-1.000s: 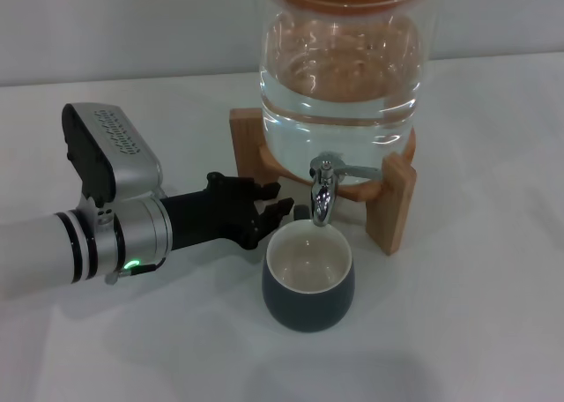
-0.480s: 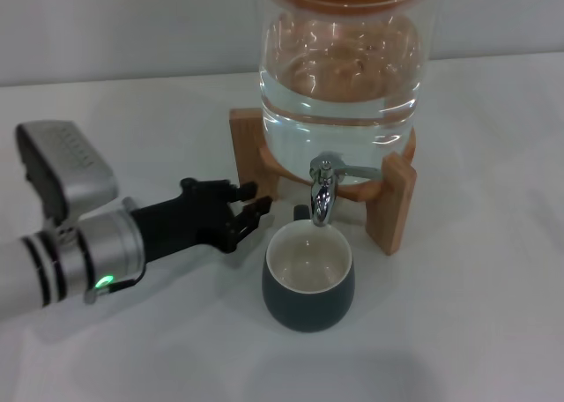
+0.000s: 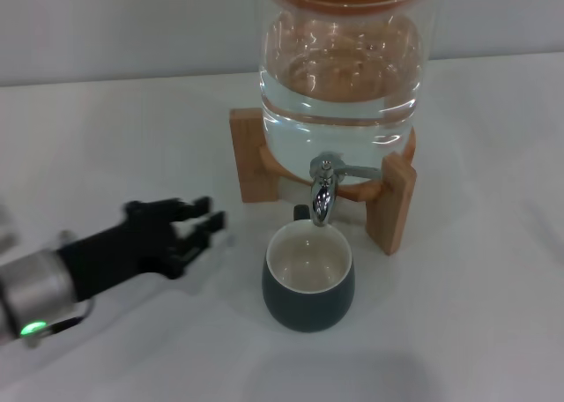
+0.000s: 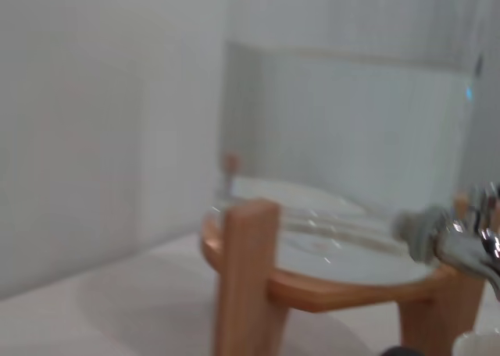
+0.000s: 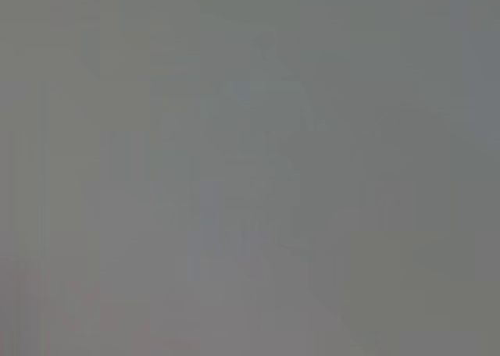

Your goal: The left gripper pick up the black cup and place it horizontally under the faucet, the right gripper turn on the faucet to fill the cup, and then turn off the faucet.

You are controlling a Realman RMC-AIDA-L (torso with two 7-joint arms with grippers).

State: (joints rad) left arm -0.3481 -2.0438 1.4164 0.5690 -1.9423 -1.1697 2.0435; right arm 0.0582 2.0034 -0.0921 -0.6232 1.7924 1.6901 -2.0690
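Cup set under the tap, left gripper apart, ready for filling.

Large glass dispenser (image 3: 339,67), holding water, raised on a wooden stand (image 3: 390,204) to leave room beneath the faucet (image 3: 322,190). Black cup (image 3: 307,279) upright on the white table (image 3: 476,314), mouth directly below the spout, placed to catch the flow. Left gripper (image 3: 201,226) low beside the cup, apart from it, jaws spread and holding nothing. Right gripper out of sight; its wrist view blank. No brand, label or writing legible anywhere.
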